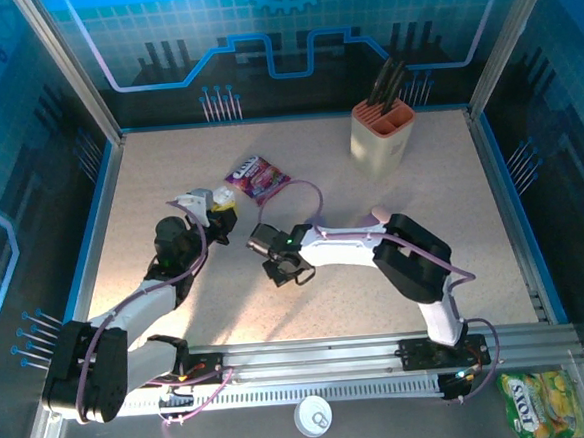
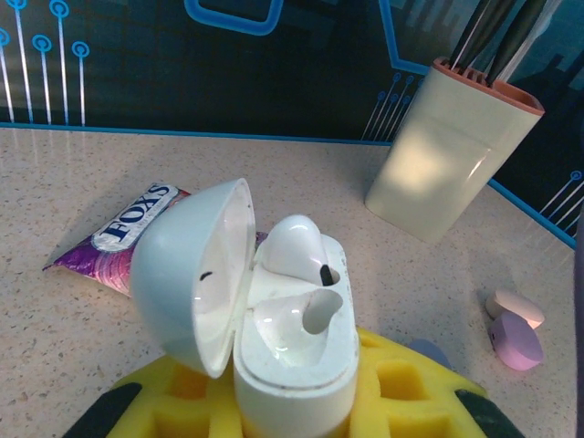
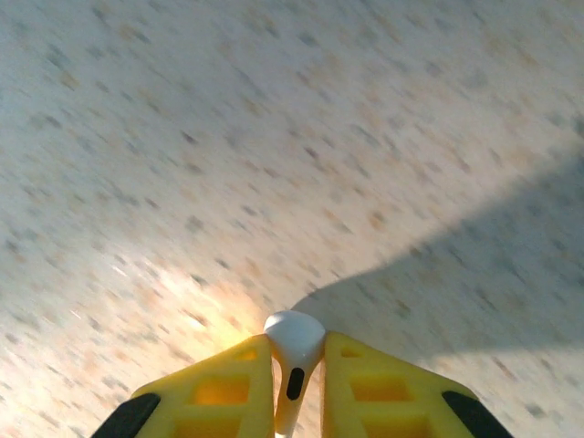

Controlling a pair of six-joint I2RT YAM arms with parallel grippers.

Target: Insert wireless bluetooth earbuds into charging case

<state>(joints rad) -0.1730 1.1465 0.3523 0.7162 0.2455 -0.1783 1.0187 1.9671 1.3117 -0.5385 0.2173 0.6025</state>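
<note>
Earbud [image 3: 294, 336], stem partly hidden, pinched in right gripper [image 3: 297, 354]; left gripper [image 2: 285, 379] clamps open case [image 2: 306, 351].

The table [image 3: 228, 137] is blurry. The stem of the earbud [image 3: 294, 339] is cut off at 6 o'clock between the yellow fingers [image 3: 214, 397].

Speckled tabletop [image 1: 452, 218] boxed in by blue-lit panels

The pale, flecked surface has a blue strip [image 1: 98, 202] along its edges and a ribbed metal rail [image 1: 312, 356] across the near side. Silver frame posts [image 1: 73, 74] rise at the far corners, holding a back wall [image 1: 158, 28] and dark side walls [image 1: 6, 149] printed with grid and circuit lines (a gear motif at top centre). A warm patch of light [image 1: 269, 326] falls near the rail.
</note>
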